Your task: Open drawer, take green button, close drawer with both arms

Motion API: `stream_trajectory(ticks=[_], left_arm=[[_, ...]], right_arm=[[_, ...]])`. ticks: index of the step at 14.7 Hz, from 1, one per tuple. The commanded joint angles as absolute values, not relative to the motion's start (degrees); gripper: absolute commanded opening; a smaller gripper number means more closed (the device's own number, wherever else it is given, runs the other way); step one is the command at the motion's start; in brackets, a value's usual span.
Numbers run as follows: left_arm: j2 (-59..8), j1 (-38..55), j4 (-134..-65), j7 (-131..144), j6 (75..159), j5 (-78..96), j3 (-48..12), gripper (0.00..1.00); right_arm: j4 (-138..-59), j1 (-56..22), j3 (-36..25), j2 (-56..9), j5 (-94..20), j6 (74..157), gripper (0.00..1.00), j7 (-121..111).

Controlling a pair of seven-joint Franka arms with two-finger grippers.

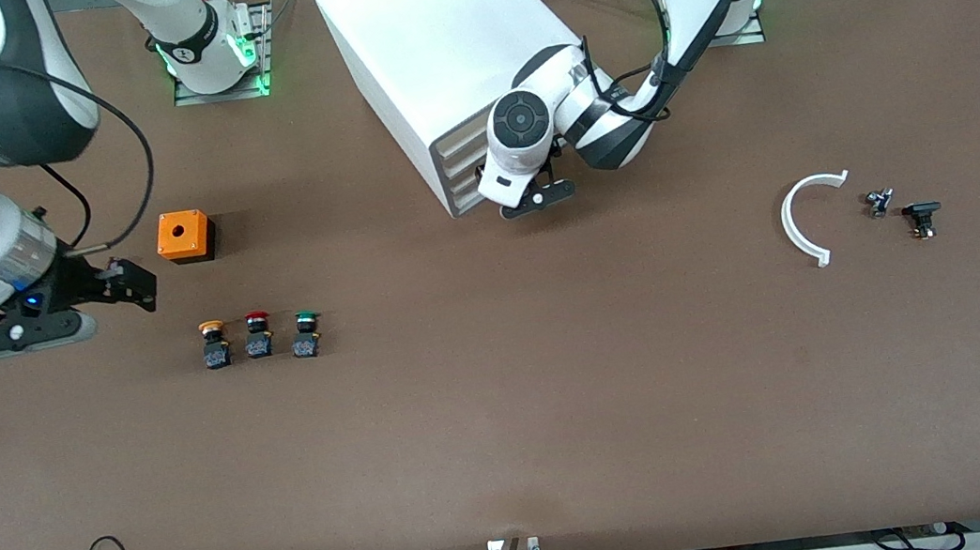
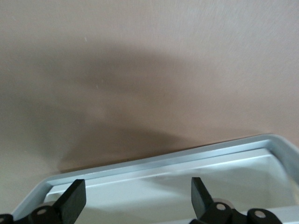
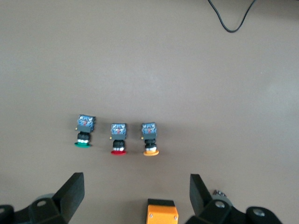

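The white cabinet stands at the table's middle, close to the arms' bases, with its stacked drawers facing the front camera. My left gripper is low in front of the lowest drawers, open and empty. In the left wrist view a drawer's pale rim lies just past my open left gripper. The green button stands on the table in a row beside a red-capped one. My right gripper hangs open and empty over the table beside an orange box. The green button also shows in the right wrist view.
A yellow-capped button ends the row toward the right arm's end. A white curved piece and two small dark parts lie toward the left arm's end. Cables run along the table edge nearest the front camera.
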State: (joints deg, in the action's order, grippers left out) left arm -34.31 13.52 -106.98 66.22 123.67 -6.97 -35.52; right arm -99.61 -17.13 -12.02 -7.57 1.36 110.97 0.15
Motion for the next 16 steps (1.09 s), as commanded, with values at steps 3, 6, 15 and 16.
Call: stream_trajectory(ticks=[3, 6, 15, 16], left_arm=[[-28.5, 2.3, -100.0, 47.0, 114.7, -7.9, -36.3, 0.99], [-26.4, -3.1, -93.1, 33.3, 105.0, -7.9, -35.9, 1.00], [-12.1, -0.5, -86.7, 4.1, 94.0, -4.2, -15.4, 1.00], [-9.9, 1.6, -88.3, 1.3, 94.0, -1.9, -11.3, 1.00]], right_arm=[[-100.3, -4.4, 0.1, -3.1, -0.1, 106.3, 1.00, 3.0], [-100.5, -2.9, 0.6, -1.7, 0.0, 104.9, 1.00, 3.3], [-100.6, -1.8, 2.5, 4.0, -0.1, 98.6, 1.00, 4.8], [-100.6, -1.8, 2.5, 4.4, -0.1, 98.1, 1.00, 4.8]])
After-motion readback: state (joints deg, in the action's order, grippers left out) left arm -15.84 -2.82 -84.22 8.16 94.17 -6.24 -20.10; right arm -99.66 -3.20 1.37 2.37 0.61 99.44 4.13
